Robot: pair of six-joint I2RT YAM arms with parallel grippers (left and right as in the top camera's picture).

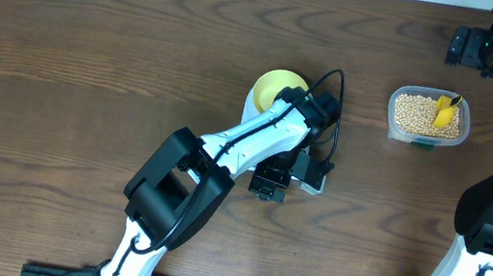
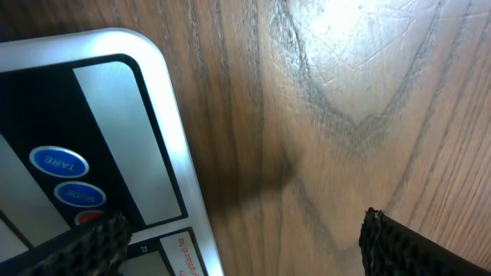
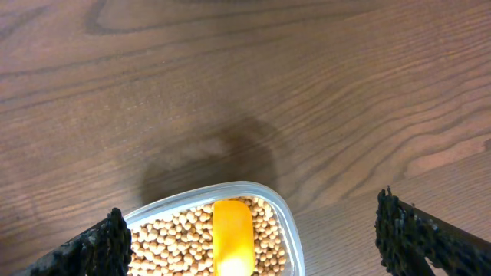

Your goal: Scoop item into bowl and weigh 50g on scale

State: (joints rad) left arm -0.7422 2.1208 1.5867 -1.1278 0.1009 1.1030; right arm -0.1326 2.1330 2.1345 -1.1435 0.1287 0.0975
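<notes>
1. Hovering low at the front edge of the white digital kitchen scale [image 2: 178, 146], the left gripper [image 2: 245, 249] has its jaws spread wide and holds nothing. The blue TARE button [image 2: 59, 162] sits at about nine o'clock from it in the left wrist view.
2. The right gripper [image 3: 261, 247] also hangs wide open and empty, above the clear rectangular plastic tub [image 3: 288, 222].
3. The small round tan beans [image 1: 417, 113] all lie in that tub. It stands at three o'clock from the small round pale yellow-green bowl [image 1: 274, 85], well apart from it. The bowl rests on the scale, and whether it holds any beans I cannot tell.
4. Risk: the left arm crosses over the scale, so a careless nudge could press on the platform or shift the bowl and spoil the reading.
5. Risk: the yellow long-handled scoop [image 3: 232, 230] lies half-buried in the beans. A skewed pinch could tip it and fling beans onto the dark wooden table [image 1: 92, 56].
6. Risk: the carry from tub to bowl is long, and a tilted scoop would probably spill.
7. Obstruction: the left arm covers the bowl's five o'clock side and may block pouring there.
</notes>
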